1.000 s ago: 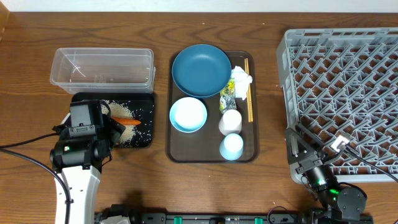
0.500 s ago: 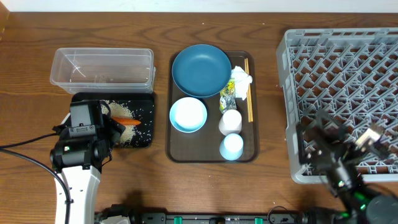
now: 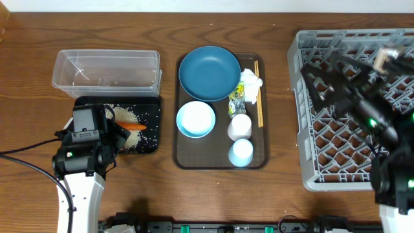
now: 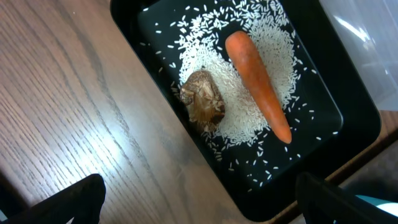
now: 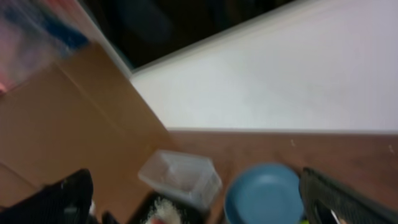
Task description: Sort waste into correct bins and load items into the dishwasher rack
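Toward the counter's near left corner, the left fingers (image 4: pixel 62 202) hang wide apart and empty over the black tray (image 4: pixel 348 124). In it a carrot (image 4: pixel 258 84) and a brown food lump (image 4: pixel 203 101) lie on loose rice (image 4: pixel 205 31). On the brown serving tray (image 3: pixel 184 162) at mid-counter sit two pale cups (image 3: pixel 240 152), then the white bowl (image 3: pixel 196 119), wrapper (image 3: pixel 236 103), tissue (image 3: pixel 251 81), chopsticks (image 3: pixel 259 97) and blue plate (image 3: pixel 209 72). The clear tub (image 3: pixel 107 72) sits just beyond the black tray. At the right edge, the right fingers (image 5: pixel 56 199), wide and empty, are above the dishwasher rack (image 3: pixel 336 181).
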Controlling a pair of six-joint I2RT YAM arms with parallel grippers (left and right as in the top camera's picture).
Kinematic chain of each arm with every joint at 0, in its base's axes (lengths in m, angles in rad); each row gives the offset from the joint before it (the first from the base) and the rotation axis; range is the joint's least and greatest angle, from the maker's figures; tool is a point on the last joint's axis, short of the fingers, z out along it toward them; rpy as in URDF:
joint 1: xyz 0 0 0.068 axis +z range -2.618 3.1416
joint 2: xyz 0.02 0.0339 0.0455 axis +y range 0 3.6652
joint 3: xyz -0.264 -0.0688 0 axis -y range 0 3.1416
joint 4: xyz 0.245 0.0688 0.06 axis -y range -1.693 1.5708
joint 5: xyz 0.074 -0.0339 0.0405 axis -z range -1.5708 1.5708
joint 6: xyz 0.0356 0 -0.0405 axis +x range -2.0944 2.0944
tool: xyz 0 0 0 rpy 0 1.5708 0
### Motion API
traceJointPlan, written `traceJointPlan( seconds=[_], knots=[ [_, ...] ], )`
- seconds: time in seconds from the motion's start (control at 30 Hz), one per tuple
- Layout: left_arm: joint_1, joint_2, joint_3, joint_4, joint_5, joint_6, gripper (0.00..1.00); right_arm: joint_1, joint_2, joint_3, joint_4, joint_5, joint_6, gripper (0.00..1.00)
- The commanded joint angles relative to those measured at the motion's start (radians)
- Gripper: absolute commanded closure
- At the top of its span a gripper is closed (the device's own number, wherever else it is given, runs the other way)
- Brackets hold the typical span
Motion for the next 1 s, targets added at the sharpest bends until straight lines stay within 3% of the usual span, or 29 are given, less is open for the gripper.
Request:
traceJointPlan(
  seconds=[0.0, 0.17, 0.37, 0.6, 0.97],
  knots=[
    [0.005, -0.003, 0.013, -0.003, -0.013, 0.014, 0.02, 0.095, 0.06, 0.126, -0.113, 0.164, -0.206, 0.01],
    [0.005, -0.003, 0.013, -0.003, -0.013, 0.013, 0.02, 0.345, 0.171, 0.248, -0.311, 0.537, -0.34, 0.01],
    [0.005, -0.003, 0.013, -0.003, -0.013, 0.013, 0.02, 0.589, 0.304, 0.269, -0.393, 0.919, -0.35, 0.01],
    [0.005, -0.003, 0.013, -0.003, -0.013, 0.013, 0.02, 0.698, 0.471, 0.269, -0.42, 0.941, -0.35, 0.01],
    [0.005, -0.003, 0.013, -0.003, -0.013, 0.013, 0.02, 0.716, 0.612, 0.269, -0.542, 0.907, -0.275, 0.01]
  ],
)
